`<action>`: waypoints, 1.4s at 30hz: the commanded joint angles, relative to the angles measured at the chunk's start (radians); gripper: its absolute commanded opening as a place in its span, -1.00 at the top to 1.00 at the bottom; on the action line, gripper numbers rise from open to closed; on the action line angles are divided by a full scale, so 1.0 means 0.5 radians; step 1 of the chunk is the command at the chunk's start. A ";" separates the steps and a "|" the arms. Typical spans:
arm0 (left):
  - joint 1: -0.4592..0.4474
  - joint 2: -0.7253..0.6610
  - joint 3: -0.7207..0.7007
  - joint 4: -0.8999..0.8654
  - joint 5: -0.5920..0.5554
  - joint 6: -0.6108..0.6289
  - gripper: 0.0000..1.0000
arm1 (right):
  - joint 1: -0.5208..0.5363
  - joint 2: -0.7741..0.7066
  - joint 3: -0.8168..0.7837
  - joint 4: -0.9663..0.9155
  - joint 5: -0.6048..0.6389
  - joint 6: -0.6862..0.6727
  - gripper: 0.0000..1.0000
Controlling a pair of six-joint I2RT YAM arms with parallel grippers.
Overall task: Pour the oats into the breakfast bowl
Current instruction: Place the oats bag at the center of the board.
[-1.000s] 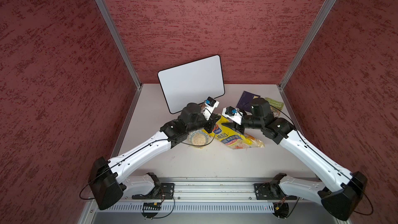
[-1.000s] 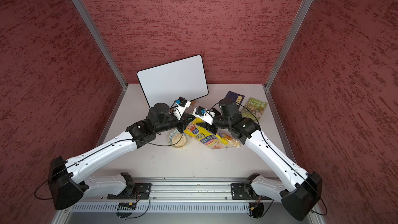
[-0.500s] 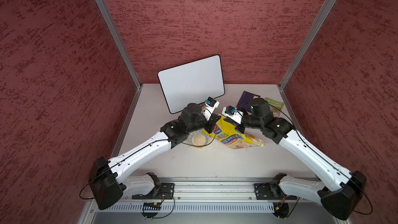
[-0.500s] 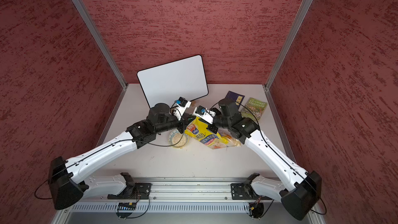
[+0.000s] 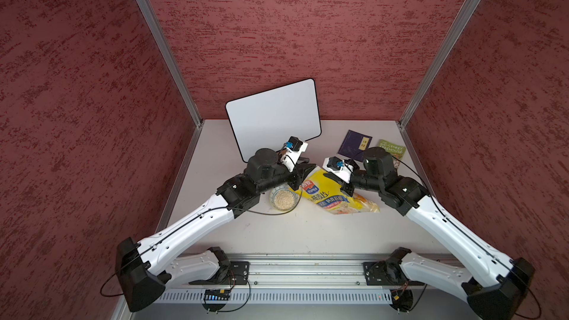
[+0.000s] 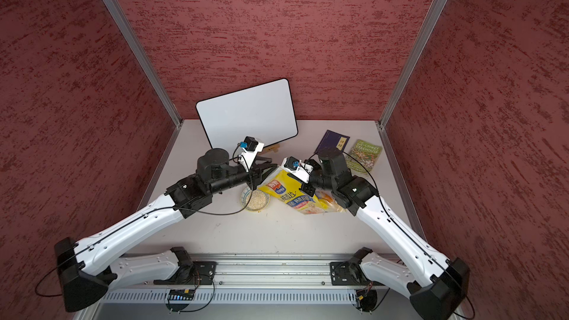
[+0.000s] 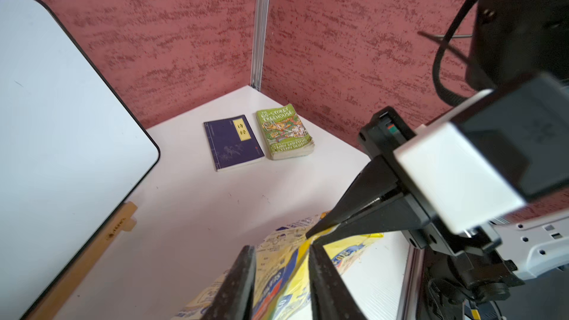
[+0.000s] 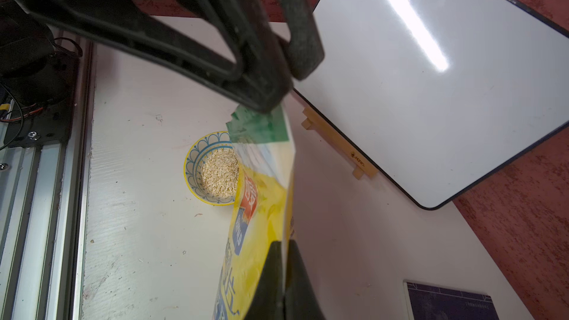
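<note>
The pale table (image 5: pixel 277 235) takes up the lower middle of both top views and is closed in by red walls (image 5: pixel 308 26). A white board (image 5: pixel 274 115) is propped at the back, just above centre. The left arm (image 5: pixel 197 220) is stretched in from the lower left and the right arm (image 5: pixel 446 226) from the lower right, so that the two meet near the centre.

Between them the yellow oat bag (image 5: pixel 332 195) is held slantwise, right of centre, with its green-edged top turned up and to the left. The right gripper (image 8: pixel 284 244) is clenched on the bag's side edge, which is pinched flat between its fingers. The left gripper (image 7: pixel 281 250) is released. Its jaws are seen parted in the left wrist view, with the bag's top edge standing in the gap, close against one finger.

Two books are laid side by side at the upper right of the table, a purple book (image 5: pixel 354 146) and a green book (image 5: pixel 392 149), well apart from the bowl. The breakfast bowl (image 5: pixel 272 200) is set upright on the table just below centre, just left of the bag. The oats (image 5: pixel 282 201) are heaped inside it.
</note>
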 commanded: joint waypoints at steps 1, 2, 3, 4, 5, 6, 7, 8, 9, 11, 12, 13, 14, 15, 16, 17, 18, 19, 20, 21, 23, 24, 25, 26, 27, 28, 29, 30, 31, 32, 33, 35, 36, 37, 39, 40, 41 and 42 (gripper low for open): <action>0.045 -0.132 -0.063 -0.032 -0.086 0.007 0.05 | -0.027 -0.063 0.001 0.021 0.036 0.022 1.00; 0.064 -0.181 -0.084 -0.056 -0.102 0.004 -0.01 | -0.032 -0.071 -0.002 0.014 0.038 0.021 1.00; 0.087 -0.232 -0.111 -0.077 -0.118 0.001 -0.04 | -0.038 -0.080 -0.005 0.011 0.036 0.020 1.00; 0.113 -0.285 -0.143 -0.096 -0.141 -0.002 -0.06 | -0.043 -0.096 -0.011 0.012 0.036 0.022 1.00; 0.150 -0.336 -0.178 -0.120 -0.155 -0.013 -0.08 | -0.048 -0.108 -0.014 0.013 0.034 0.019 1.00; 0.195 -0.384 -0.215 -0.143 -0.162 -0.024 -0.08 | -0.052 -0.116 -0.016 0.012 0.034 0.017 1.00; 0.246 -0.419 -0.253 -0.164 -0.153 -0.038 -0.08 | -0.055 -0.124 -0.017 0.006 0.031 0.017 1.00; 0.310 -0.453 -0.293 -0.179 -0.120 -0.056 -0.08 | -0.059 -0.128 -0.015 0.000 0.030 0.017 1.00; 0.369 -0.472 -0.331 -0.192 -0.082 -0.071 -0.08 | -0.062 -0.129 -0.016 -0.009 0.030 0.017 1.00; 0.496 -0.473 -0.396 -0.207 0.029 -0.101 -0.08 | -0.064 -0.128 -0.015 -0.014 0.025 0.025 1.00; 0.548 -0.456 -0.424 -0.208 0.079 -0.115 -0.08 | -0.065 -0.127 -0.014 -0.017 0.026 0.026 1.00; 0.595 -0.433 -0.444 -0.206 0.133 -0.122 -0.08 | -0.065 -0.128 -0.016 -0.022 0.030 0.029 1.00; 0.632 -0.394 -0.466 -0.202 0.181 -0.123 -0.08 | -0.065 -0.129 -0.018 -0.021 0.030 0.030 1.00; 0.668 -0.358 -0.478 -0.201 0.211 -0.124 -0.08 | -0.065 -0.132 -0.017 -0.025 0.037 0.030 1.00; 0.698 -0.305 -0.488 -0.201 0.262 -0.119 -0.08 | -0.066 -0.136 -0.020 -0.024 0.039 0.032 1.00; 0.725 -0.252 -0.493 -0.203 0.311 -0.107 -0.07 | -0.068 -0.136 -0.019 -0.024 0.039 0.033 1.00; 0.748 -0.207 -0.494 -0.203 0.352 -0.097 -0.05 | -0.068 -0.138 -0.018 -0.026 0.042 0.033 1.00; 0.770 -0.150 -0.492 -0.204 0.401 -0.076 -0.04 | -0.068 -0.139 -0.015 -0.031 0.042 0.035 1.00; 0.789 -0.106 -0.487 -0.201 0.443 -0.067 -0.02 | -0.068 -0.139 -0.013 -0.033 0.041 0.036 1.00; 0.802 -0.047 -0.479 -0.197 0.486 -0.063 0.01 | -0.067 -0.139 -0.012 -0.033 0.046 0.035 1.00; 0.820 0.047 -0.459 -0.182 0.585 -0.053 0.06 | -0.069 -0.141 -0.016 -0.036 0.062 0.033 1.00; 0.821 0.090 -0.455 -0.164 0.629 -0.050 0.08 | -0.068 -0.142 -0.017 -0.039 0.068 0.030 1.00; 0.822 0.130 -0.450 -0.154 0.668 -0.045 0.08 | -0.069 -0.142 -0.016 -0.043 0.072 0.028 1.00; 0.822 0.159 -0.447 -0.148 0.695 -0.041 0.08 | -0.069 -0.143 -0.016 -0.048 0.073 0.027 1.00; 0.822 0.191 -0.445 -0.141 0.712 -0.037 0.08 | -0.069 -0.145 -0.016 -0.051 0.074 0.029 1.00; 0.822 0.230 -0.442 -0.135 0.720 -0.032 0.09 | -0.068 -0.147 -0.017 -0.054 0.074 0.029 1.00; 0.822 0.261 -0.442 -0.127 0.723 -0.031 0.09 | -0.069 -0.149 -0.018 -0.052 0.075 0.030 1.00; 0.822 0.298 -0.438 -0.113 0.724 -0.027 0.09 | -0.068 -0.151 -0.017 -0.056 0.072 0.031 1.00; 0.822 0.323 -0.434 -0.101 0.715 -0.026 0.09 | -0.069 -0.153 -0.014 -0.061 0.073 0.032 1.00; 0.823 0.353 -0.431 -0.087 0.713 -0.025 0.10 | -0.068 -0.151 -0.011 -0.065 0.069 0.034 1.00; 0.822 0.380 -0.422 -0.074 0.706 -0.022 0.10 | -0.068 -0.151 -0.008 -0.067 0.072 0.033 1.00; 0.820 0.429 -0.403 -0.054 0.700 -0.015 0.11 | -0.068 -0.151 -0.006 -0.068 0.070 0.033 1.00; 0.822 0.450 -0.389 -0.046 0.700 -0.014 0.12 | -0.068 -0.151 -0.005 -0.067 0.071 0.035 1.00; 0.823 0.468 -0.377 -0.038 0.706 -0.012 0.12 | -0.066 -0.151 -0.004 -0.067 0.067 0.040 1.00; 0.822 0.498 -0.367 -0.008 0.731 -0.012 0.14 | -0.069 -0.151 -0.006 -0.068 0.067 0.039 1.00; 0.822 0.513 -0.362 0.004 0.747 -0.012 0.17 | -0.068 -0.148 -0.008 -0.067 0.068 0.037 1.00; 0.822 0.530 -0.357 0.007 0.770 -0.009 0.19 | -0.068 -0.148 -0.011 -0.067 0.072 0.034 1.00; 0.819 0.544 -0.350 0.007 0.787 -0.010 0.22 | -0.068 -0.148 -0.011 -0.068 0.077 0.032 1.00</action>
